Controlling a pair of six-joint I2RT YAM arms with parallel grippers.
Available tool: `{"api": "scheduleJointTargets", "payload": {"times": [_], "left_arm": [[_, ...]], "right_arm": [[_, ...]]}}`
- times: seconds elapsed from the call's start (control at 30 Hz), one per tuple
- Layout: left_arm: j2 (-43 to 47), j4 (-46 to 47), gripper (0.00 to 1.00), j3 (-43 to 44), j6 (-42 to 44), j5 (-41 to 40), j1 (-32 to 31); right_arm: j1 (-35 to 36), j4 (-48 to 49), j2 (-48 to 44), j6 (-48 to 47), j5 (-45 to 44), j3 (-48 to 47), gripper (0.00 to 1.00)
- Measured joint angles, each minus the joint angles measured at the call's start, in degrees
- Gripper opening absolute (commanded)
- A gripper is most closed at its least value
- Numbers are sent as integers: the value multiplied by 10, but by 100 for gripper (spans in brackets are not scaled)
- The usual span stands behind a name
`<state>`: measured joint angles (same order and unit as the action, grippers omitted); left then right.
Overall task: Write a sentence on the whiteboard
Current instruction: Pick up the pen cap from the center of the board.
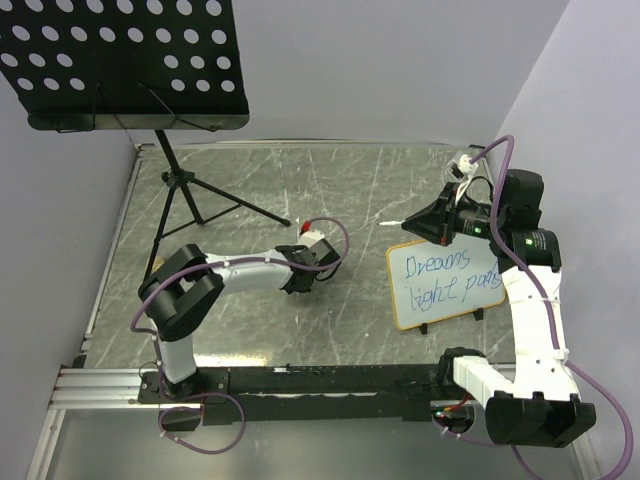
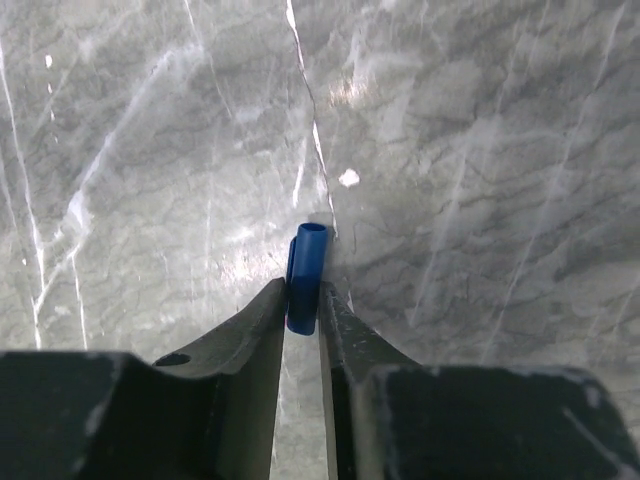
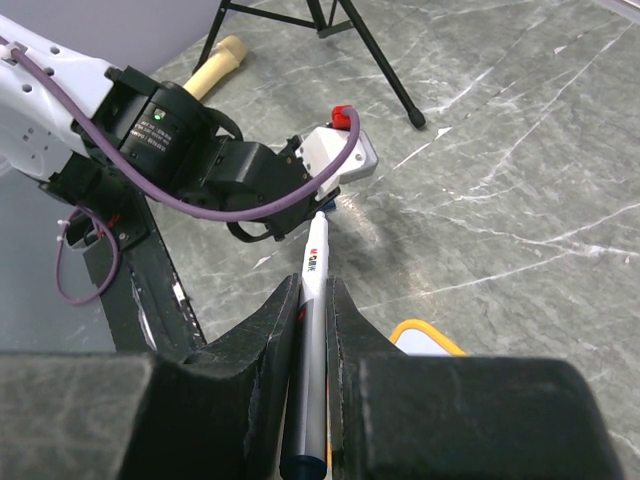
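Two pinches matter: left gripper (image 2: 302, 300) squeezes a blue cap (image 2: 306, 265) at its tips alone; right gripper (image 3: 313, 295) clamps the marker (image 3: 316, 255); if recapping comes next, a skewed push could pop the cap free; the whiteboard (image 1: 440, 308) stands just beside the right arm (image 1: 535, 300), sentence (image 1: 447, 277) done; a careless swing might smear it.

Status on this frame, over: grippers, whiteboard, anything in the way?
Left gripper shut on blue cap. Right gripper shut on marker, tip off the whiteboard. Sentence on it, two blue lines. Nothing lies on the board.
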<state>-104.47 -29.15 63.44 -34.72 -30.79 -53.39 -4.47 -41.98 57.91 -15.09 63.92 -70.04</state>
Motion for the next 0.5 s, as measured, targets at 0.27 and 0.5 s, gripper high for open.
{"api": "scheduleJointTargets", "payload": {"times": [0.27,0.5], "left_arm": [[10,40,6,-21,2,15,19],[56,110,3,-80,14,32,23]], "right_arm": [[0,0,0,2,2,0,0],[1,0,2,2,3,0,0]]}}
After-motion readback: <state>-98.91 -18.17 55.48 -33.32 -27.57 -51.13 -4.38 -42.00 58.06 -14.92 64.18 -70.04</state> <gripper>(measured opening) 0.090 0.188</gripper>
